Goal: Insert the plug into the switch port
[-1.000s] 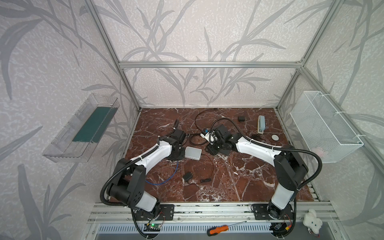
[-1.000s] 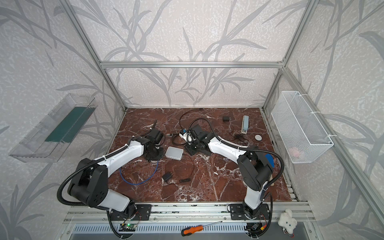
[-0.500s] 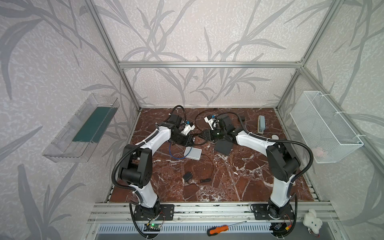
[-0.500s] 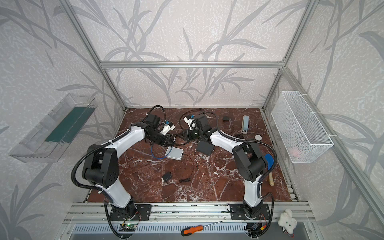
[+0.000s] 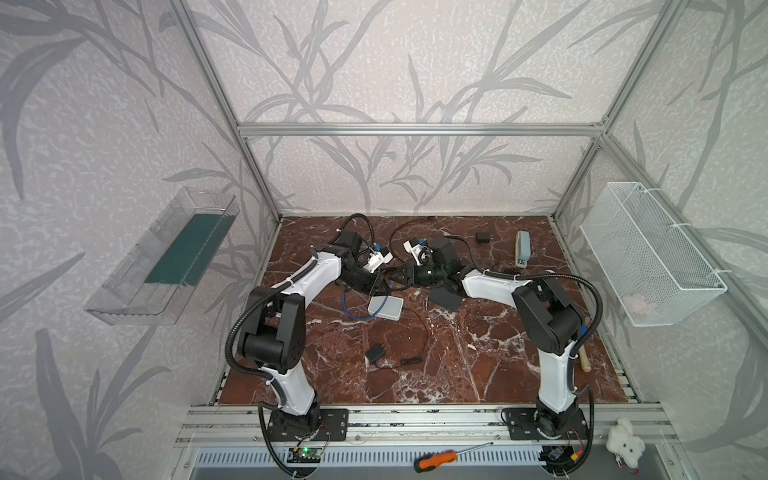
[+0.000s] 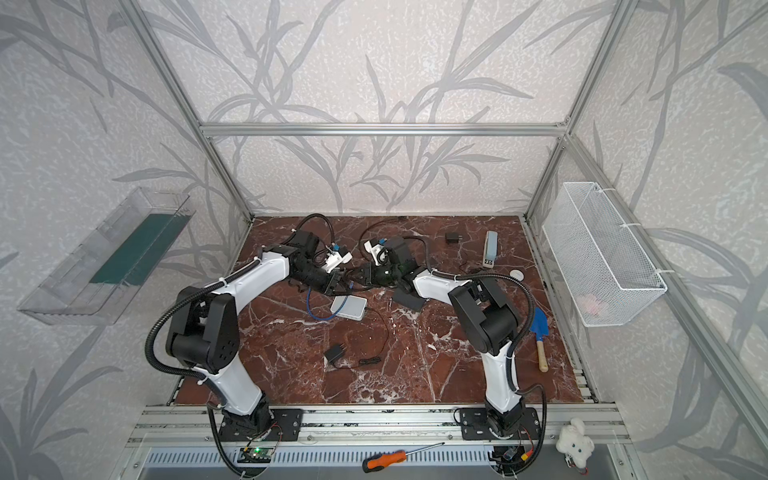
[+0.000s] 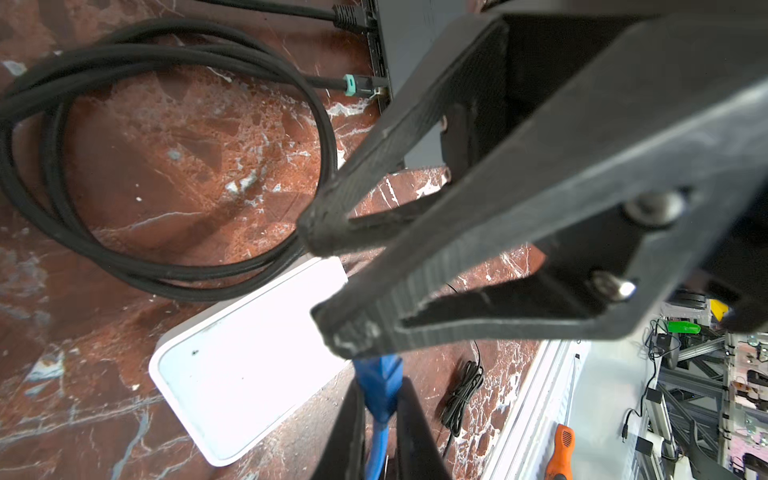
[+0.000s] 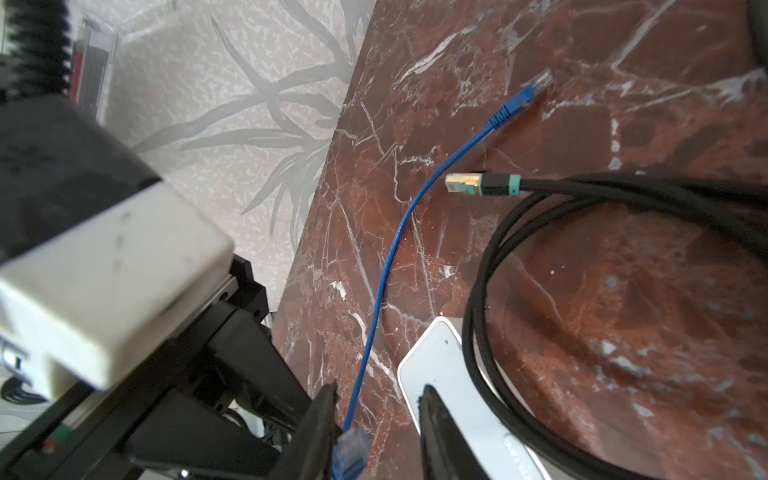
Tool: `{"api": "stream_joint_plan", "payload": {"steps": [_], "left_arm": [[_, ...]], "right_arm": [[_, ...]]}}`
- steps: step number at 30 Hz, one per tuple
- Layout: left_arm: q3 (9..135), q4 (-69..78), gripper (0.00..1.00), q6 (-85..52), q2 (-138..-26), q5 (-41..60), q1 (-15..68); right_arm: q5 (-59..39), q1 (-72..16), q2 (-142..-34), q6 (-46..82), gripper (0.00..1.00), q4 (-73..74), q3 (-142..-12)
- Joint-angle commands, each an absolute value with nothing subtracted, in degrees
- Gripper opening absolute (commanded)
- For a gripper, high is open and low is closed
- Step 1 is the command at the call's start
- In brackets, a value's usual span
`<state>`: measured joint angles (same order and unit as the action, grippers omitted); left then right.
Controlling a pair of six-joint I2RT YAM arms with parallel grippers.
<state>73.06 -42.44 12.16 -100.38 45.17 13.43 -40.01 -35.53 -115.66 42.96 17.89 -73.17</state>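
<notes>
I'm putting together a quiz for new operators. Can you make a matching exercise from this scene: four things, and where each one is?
Things:
1 blue connector
2 white box
3 screwdriver
4 wire basket

Places:
a hung on the side wall
b on the metal ledge at the front
c pinched in the left gripper
d flat on the marble table

Pairs: 1-c, 2-d, 3-b, 4-a

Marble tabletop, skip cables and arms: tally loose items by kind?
Flat boxes (white rounded box, dark grey slab): 2
Black adapter blocks: 2
Blue trowel, wooden handle: 1
Grey-blue oblong device: 1
White round disc: 1
Total: 7
</notes>
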Motion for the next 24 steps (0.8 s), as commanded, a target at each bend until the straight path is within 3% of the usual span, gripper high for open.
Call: {"api": "stream_joint_plan", "payload": {"steps": [1,10,16,24], "left_arm": [[73.05,-42.86,0.13,14.03,-100.21,47.37,13.27],[71.83,-41.73,0.14,12.94,-99.68,46.75,12.23],[67.89,-38.70,0.35,9.35,-96.26,42.55,11.78],[59.18,-32.36,0.41,3.21,-89.72,37.33,13.94]], "right_arm": [[-42.06,-35.95,-116.20,43.72,0.30,20.00,-73.95],[-42.98,-36.04,-114.53,44.09,0.08,20.30,-71.53],[-40.78,-36.04,-114.04,50.91,0.07,13.78,-71.90],[-36.31,-36.39,-114.38,53.01,0.06,6.16,-74.18]]}}
